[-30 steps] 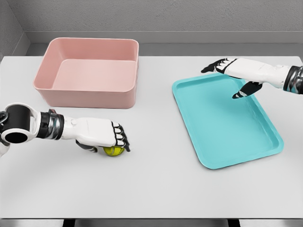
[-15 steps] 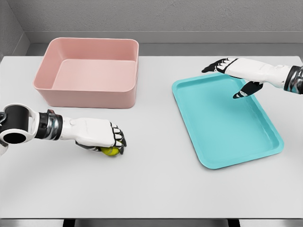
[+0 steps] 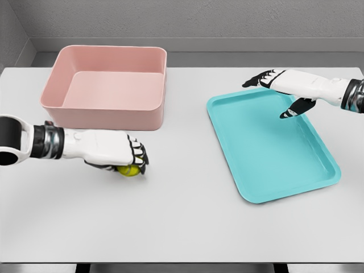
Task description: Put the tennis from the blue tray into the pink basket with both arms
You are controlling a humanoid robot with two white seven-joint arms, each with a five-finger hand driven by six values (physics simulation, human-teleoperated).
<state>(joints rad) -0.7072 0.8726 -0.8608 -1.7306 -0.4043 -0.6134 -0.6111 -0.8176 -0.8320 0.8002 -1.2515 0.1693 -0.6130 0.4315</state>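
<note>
Left hand is clamped over the ball on the table, just in front of the basket. Right hand hovers over the tray, fingers spread, holding nothing. Ball's prob. light, fuzzy & prone to roll, so wrap fingers round its middle.

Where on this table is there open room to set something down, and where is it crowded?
Bare table runs along the whole front edge, and up the lane between the pink basket and blue tray. The tray itself looks unoccupied, though the right hand hovers open over its far end. Crowded: just in front of the basket, where the left hand grips the tennis ball.
</note>
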